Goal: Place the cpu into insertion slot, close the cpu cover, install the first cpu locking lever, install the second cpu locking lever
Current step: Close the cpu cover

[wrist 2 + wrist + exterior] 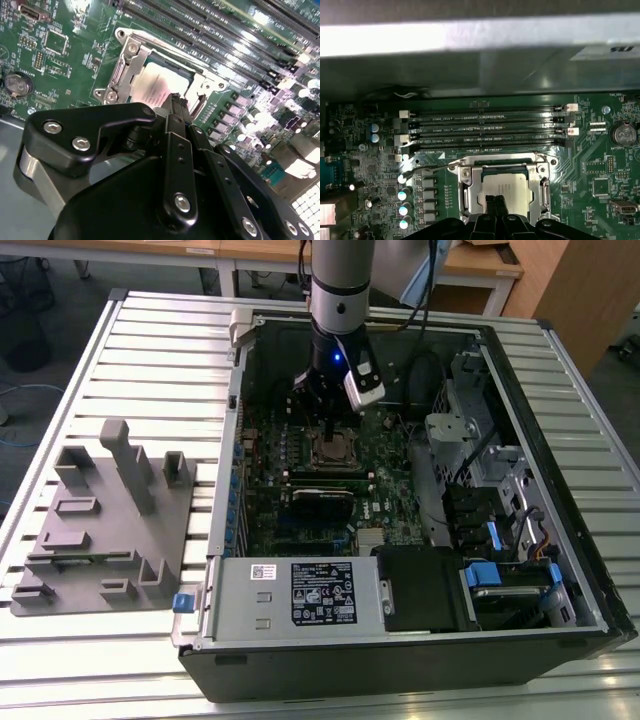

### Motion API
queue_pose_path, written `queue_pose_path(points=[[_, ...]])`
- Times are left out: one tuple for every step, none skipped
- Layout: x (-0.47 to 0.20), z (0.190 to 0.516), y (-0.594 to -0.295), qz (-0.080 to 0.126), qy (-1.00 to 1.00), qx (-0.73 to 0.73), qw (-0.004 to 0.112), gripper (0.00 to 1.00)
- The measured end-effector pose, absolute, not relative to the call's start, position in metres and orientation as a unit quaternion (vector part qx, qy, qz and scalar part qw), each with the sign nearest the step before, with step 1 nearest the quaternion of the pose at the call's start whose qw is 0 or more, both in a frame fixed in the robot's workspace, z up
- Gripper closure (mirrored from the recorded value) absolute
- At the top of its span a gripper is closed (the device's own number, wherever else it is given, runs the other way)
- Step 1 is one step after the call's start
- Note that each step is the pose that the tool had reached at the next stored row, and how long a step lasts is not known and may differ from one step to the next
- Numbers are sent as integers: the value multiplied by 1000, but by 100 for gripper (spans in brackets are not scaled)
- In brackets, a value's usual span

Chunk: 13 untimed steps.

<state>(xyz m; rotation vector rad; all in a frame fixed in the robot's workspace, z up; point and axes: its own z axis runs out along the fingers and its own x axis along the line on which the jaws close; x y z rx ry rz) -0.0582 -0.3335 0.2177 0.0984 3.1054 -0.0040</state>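
Observation:
The cpu [506, 189] [156, 86] lies flat in the insertion slot on the green board, its silver top showing and the slot's contacts hidden under it. The cpu cover [468, 191] [126, 70] lies down around it as a silvery frame. A thin wire locking lever [427, 170] juts out from one corner of the socket. My gripper [495, 204] [177, 102] [328, 432] hangs straight over the cpu, its black fingers shut together with nothing between them. The tips sit at or just above the chip's top.
Long black memory slots [485, 127] run beside the socket. In the exterior view a black card [322, 502] and power supply [300, 595] lie nearer the case front, and drive bays with blue tabs [510, 575] are on that view's right. A grey fixture block [100, 520] sits outside.

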Motion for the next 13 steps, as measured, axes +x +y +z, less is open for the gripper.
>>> queue_pose_path(points=[[-62,216,-334,-1,999,32,17,90],[-64,215,-334,-1,999,32,17,90],[-66,214,-334,-1,999,32,17,90],[-68,213,-334,-1,999,32,17,90],[-70,212,-334,-1,999,32,17,90],[-71,211,-334,-1,999,32,17,90],[-71,210,-334,-1,999,32,17,90],[-72,209,-334,-1,999,32,17,90],[-72,208,-334,-1,999,32,17,90],[-72,207,-335,-1,999,32,17,90],[-73,206,-335,-1,999,32,17,90],[-73,205,-335,-1,999,32,17,90],[-73,204,-335,-1,999,31,17,90]])
